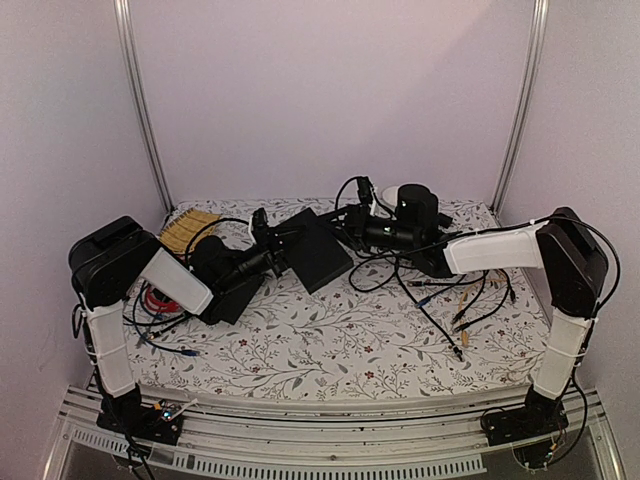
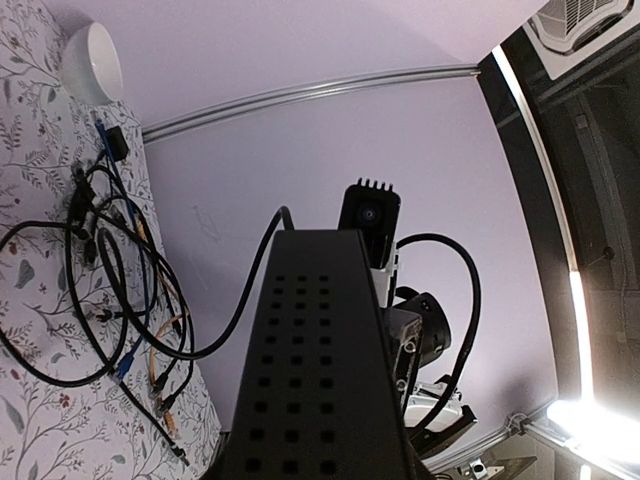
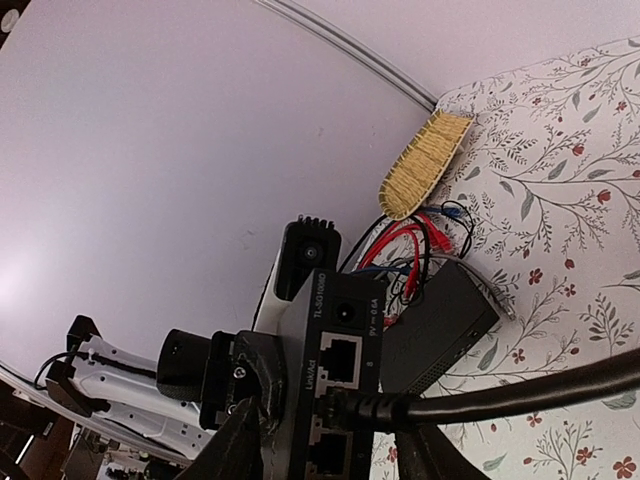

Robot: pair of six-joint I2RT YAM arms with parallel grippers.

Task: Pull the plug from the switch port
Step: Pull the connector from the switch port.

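The switch [image 1: 312, 250] is a black box held off the table by my left gripper [image 1: 272, 250], which is shut on its left end. In the left wrist view its vented top [image 2: 310, 380] fills the lower middle and hides my fingers. In the right wrist view its socket edge [image 3: 340, 350] faces me. A black plug [image 3: 350, 408] sits in a middle port, and its thick black cable [image 3: 500, 395] runs off to the right. My right gripper [image 3: 335, 450] is open, with one finger on each side of the plug. In the top view it [image 1: 350, 228] is at the switch's right edge.
A second flat black box [image 3: 440, 325] lies on the floral cloth beyond the switch. Red and blue cables [image 3: 400, 245] and a straw basket [image 1: 188, 230] are at the back left. Loose cables [image 1: 450, 295] sprawl at the right. A white bowl [image 2: 92, 62] is near the back wall.
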